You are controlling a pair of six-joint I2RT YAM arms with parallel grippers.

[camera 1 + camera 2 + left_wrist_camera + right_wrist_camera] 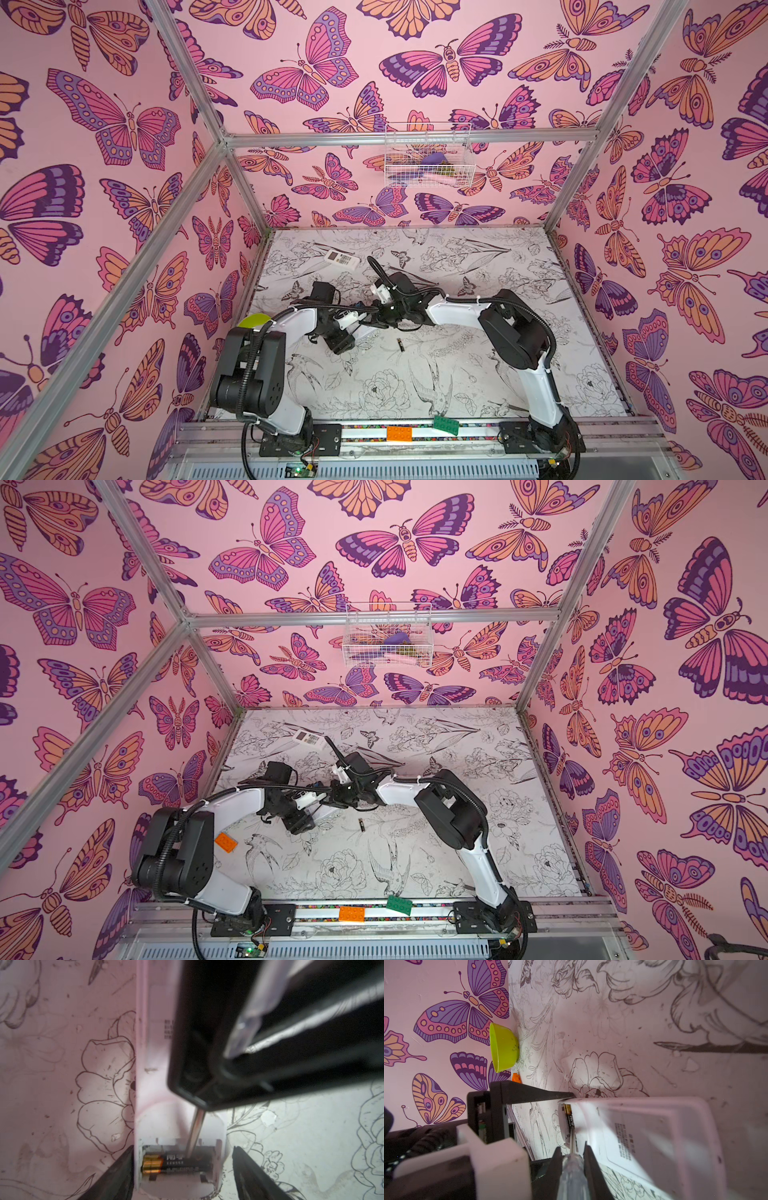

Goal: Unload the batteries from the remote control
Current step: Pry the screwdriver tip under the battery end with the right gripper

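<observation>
Left jaws stood apart astride the remote, whose open bay held a battery. Right jaws clamped a screwdriver, tip at it. A loose battery lay nearby on the tabletop.

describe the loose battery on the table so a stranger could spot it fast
Find the flower-printed table inside the butterfly walls. On the near side of where the two arms meet lies the loose battery, a thin black cylinder with a gold end. Unlike the battery in the opened remote, it lies alone on the tabletop.
</observation>
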